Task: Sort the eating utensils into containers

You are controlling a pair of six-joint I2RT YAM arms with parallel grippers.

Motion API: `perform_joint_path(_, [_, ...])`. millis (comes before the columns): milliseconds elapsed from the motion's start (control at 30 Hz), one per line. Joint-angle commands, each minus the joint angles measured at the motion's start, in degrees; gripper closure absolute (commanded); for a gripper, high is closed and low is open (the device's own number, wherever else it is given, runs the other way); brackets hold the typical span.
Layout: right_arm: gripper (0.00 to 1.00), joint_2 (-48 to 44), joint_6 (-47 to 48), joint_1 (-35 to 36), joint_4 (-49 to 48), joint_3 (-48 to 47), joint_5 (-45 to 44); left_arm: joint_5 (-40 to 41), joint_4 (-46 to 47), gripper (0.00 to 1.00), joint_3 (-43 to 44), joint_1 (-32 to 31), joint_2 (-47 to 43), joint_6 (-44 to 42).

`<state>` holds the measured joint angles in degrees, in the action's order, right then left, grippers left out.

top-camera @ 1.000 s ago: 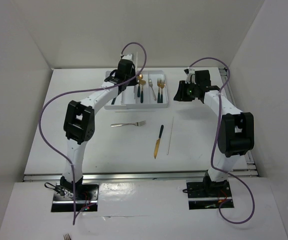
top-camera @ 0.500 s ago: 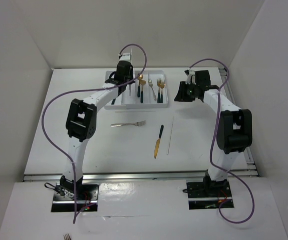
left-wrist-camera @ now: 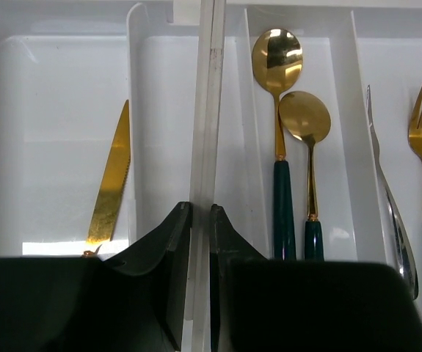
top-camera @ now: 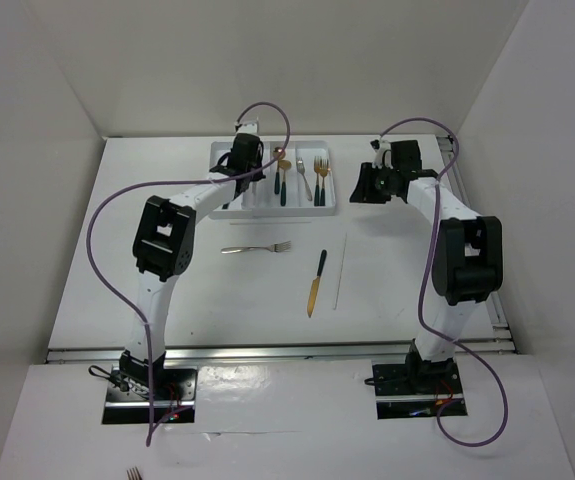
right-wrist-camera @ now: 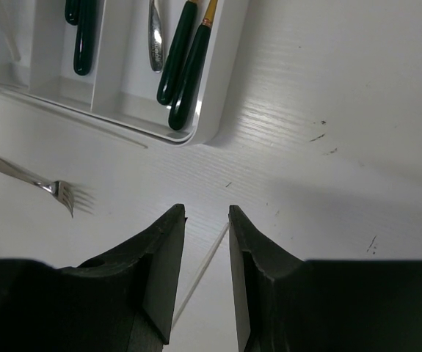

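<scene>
1. Pinching a thin pale stick (left-wrist-camera: 207, 132) by its near end, the left end effector (left-wrist-camera: 200, 209) is clamped on it; the stick looks light and slippery.
2. Just below it sits the tray (left-wrist-camera: 56, 110).
3. The right end effector (right-wrist-camera: 205, 213), spread and empty, hangs over a second stick (right-wrist-camera: 205, 268).

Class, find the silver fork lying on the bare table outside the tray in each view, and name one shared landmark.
Top external: the silver fork lies left of centre, just below the white tray.
Left wrist: not in it.
Right wrist: the fork is at the left edge, below the tray's corner.
Shared landmark: the white tray.
</scene>
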<state>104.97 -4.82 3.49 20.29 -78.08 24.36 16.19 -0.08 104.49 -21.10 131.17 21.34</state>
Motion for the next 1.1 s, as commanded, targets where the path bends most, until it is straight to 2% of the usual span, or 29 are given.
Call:
perform_joint_path(0, [0.62, 0.33, 0.42, -0.85, 0.62, -2.60, 0.51, -1.06, 0.00, 1.00, -0.60, 0.10, 0.13, 1.59])
perform_joint_path(100, [0.62, 0.85, 0.95, -0.85, 0.62, -2.60, 0.51, -2.47, -1.41, 1.00, -0.60, 0.10, 0.13, 2.12])
perform_joint_path(200, [0.62, 1.38, 0.95, -0.85, 1.24, -3.30, 0.51, -4.67, -2.74, 0.79, -1.13, 0.10, -0.39, 2.12])
perform_joint_path(233, [0.62, 1.38, 0.95, -0.85, 1.24, -3.30, 1.04, -5.37, -3.52, 0.68, -1.91, 0.10, -1.00, 2.65])
perform_joint_path(300, [0.62, 1.38, 0.43, -0.85, 1.24, -3.30, 1.04, -5.90, -3.53, 0.53, -3.84, 0.10, -1.54, 2.65])
perform_joint_path(467, [0.61, 1.38, 0.42, -0.85, 1.24, -3.83, 1.04, -6.69, -4.23, 0.37, -7.27, 0.10, -6.53, 3.18])
perform_joint_path(667, [0.61, -0.46, 0.42, -0.85, 0.10, -3.21, 1.04, -11.60, -1.42, 0.40, -14.83, 0.10, -17.60, -3.39])
perform_joint_path(700, [0.61, -0.47, 0.42, -0.85, -0.43, -2.52, 1.04, -14.66, -2.03, 0.42, -15.45, 0.10, -20.93, -5.15])
perform_joint_path(833, [0.61, -1.78, 0.42, -0.85, -0.96, -1.46, 1.04, -23.90, -13.07, 0.49, -16.24, 0.10, -27.71, -15.26])
perform_joint_path(933, [0.61, -2.40, 1.65, -0.32, -1.49, -0.75, 1.04, -30.06, -16.70, 0.49, -20.19, 0.62, -33.16, -21.77])
perform_joint_path(967, [0.61, -2.92, 2.35, -0.32, -1.49, -0.14, 1.82, -34.34, -18.54, 0.49, -21.68, 1.41, -34.92, -25.35])
perform_joint_path(1067, [0.61, -3.62, 4.98, 0.73, -1.49, -0.14, 3.58, -40.33, -23.11, 0.49, -22.31, 2.81, -36.08, -30.99])
